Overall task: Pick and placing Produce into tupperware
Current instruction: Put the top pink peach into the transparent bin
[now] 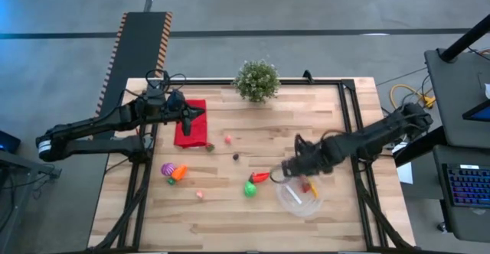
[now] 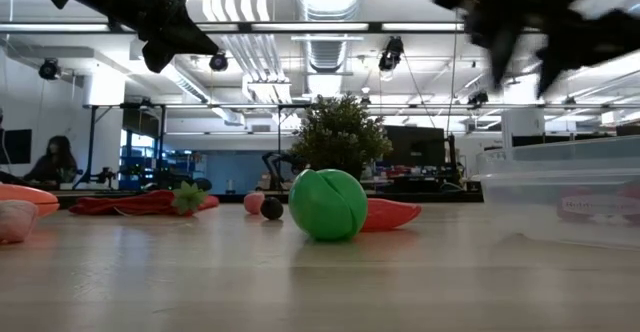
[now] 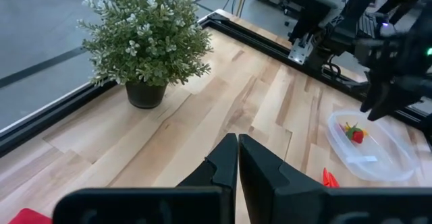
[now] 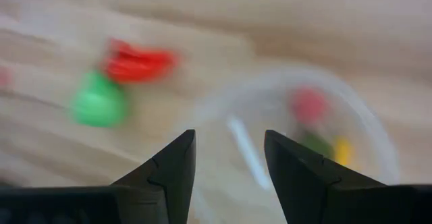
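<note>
The clear round tupperware [image 1: 300,195] sits right of the table's middle with a red piece [image 3: 356,135] and other small produce inside. My right gripper [image 1: 285,170] hovers open above its left rim, holding nothing; its wrist view shows the tupperware [image 4: 297,136] below. Just left of it lie a green round piece [image 1: 249,189] and a red pepper-like piece [image 1: 259,177]. More produce lies scattered: a purple and orange pair [image 1: 173,170], pink bits [image 1: 200,195], a dark berry [image 1: 236,157]. My left gripper [image 1: 186,124] waits shut, above the red cloth [image 1: 190,122].
A potted green plant [image 1: 256,79] stands at the far edge's middle. The red folded cloth lies at the far left. Black frame rails [image 1: 348,116] run along the table's sides. Bare wood lies along the near edge and between plant and tupperware.
</note>
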